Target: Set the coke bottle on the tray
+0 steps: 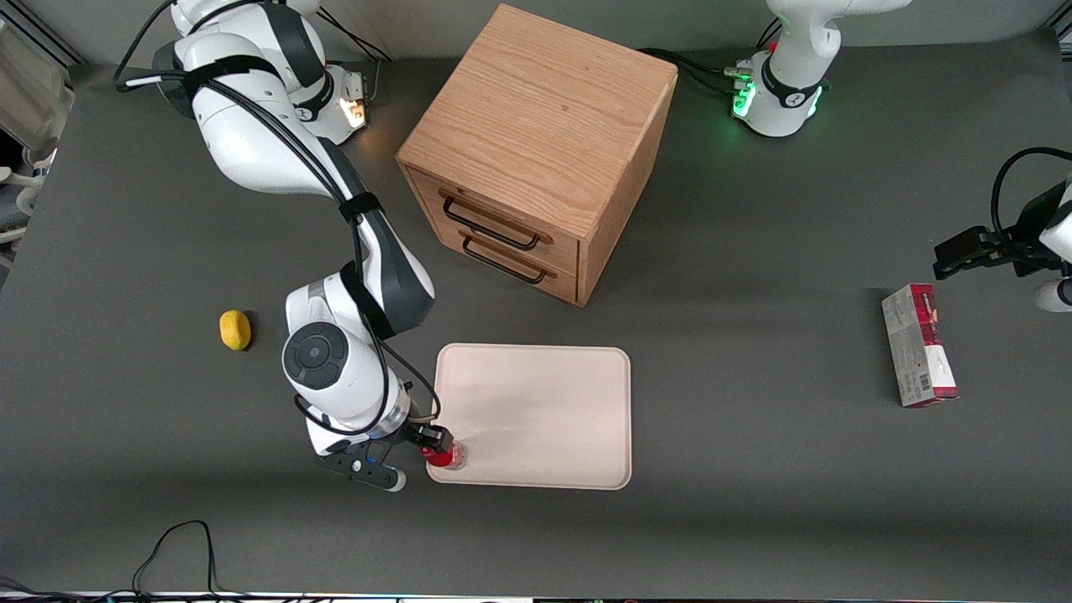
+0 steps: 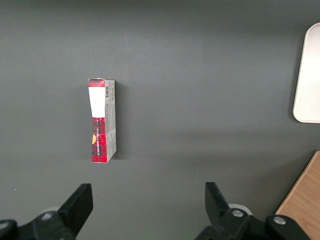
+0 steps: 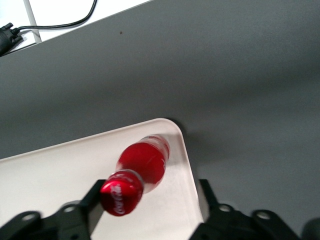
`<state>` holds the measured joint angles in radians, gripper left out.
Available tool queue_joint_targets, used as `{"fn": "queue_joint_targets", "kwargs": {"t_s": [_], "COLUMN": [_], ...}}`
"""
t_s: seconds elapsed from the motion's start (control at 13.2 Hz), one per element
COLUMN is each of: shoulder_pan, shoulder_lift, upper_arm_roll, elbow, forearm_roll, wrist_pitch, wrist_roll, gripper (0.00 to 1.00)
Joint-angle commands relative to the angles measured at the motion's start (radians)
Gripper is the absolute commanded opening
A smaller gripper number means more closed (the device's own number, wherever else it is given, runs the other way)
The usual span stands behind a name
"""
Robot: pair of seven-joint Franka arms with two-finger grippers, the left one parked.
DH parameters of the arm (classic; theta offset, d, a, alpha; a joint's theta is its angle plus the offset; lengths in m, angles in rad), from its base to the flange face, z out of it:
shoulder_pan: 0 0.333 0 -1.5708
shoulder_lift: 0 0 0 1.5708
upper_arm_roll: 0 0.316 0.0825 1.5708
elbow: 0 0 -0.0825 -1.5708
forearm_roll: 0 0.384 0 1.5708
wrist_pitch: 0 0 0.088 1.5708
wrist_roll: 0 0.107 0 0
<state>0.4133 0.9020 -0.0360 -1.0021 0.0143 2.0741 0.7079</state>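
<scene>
**A:** Biggest first?

**B:** The wooden cabinet (image 1: 536, 142) is farthest from the front camera. The tray (image 1: 544, 419) lies nearer. A carton (image 1: 917, 343) lies toward the parked arm's end.

**A:** And the gripper (image 1: 431, 442)?

**B:** It is over the tray's near corner, at the working arm's end, with its jaws spread wider than the cap and gripping nothing. The coke bottle (image 1: 446, 456) stands inside that corner, close to the rim.

**A:** How would it handle?

**B:** Probably light, stiff, smooth and easily tipped. The body below the cap looks the best hold.

**A:** What do the views add?

**B:** The right wrist view shows the spread fingers; the front view shows the tray's position.
</scene>
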Motion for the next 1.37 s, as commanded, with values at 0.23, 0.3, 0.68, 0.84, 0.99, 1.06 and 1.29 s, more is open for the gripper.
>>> {"fn": "queue_joint_targets", "kwargs": {"t_s": [0.23,0.3,0.68,0.84,0.99,1.06,1.29], "shoulder_pan": [-0.002,-0.027,-0.149,-0.201,-0.241,-0.242,-0.238], "shoulder_lift": [-0.027,-0.067,-0.453,-0.613,-0.754,-0.808,-0.903], "upper_arm_roll": [-0.002,0.004,-0.002,-0.004,-0.039,-0.065,-0.1], "elbow": [0.034,0.016,-0.376,-0.548,-0.682,-0.714,-0.765], "forearm_roll": [-0.068,-0.057,0.047,0.047,0.047,0.046,0.046], "wrist_pitch": [-0.112,-0.149,-0.292,-0.316,-0.339,-0.365,-0.428], "wrist_roll": [-0.004,-0.069,-0.41,-0.539,-0.648,-0.688,-0.755], "gripper": [1.0,1.0,1.0,1.0,1.0,1.0,1.0]}}
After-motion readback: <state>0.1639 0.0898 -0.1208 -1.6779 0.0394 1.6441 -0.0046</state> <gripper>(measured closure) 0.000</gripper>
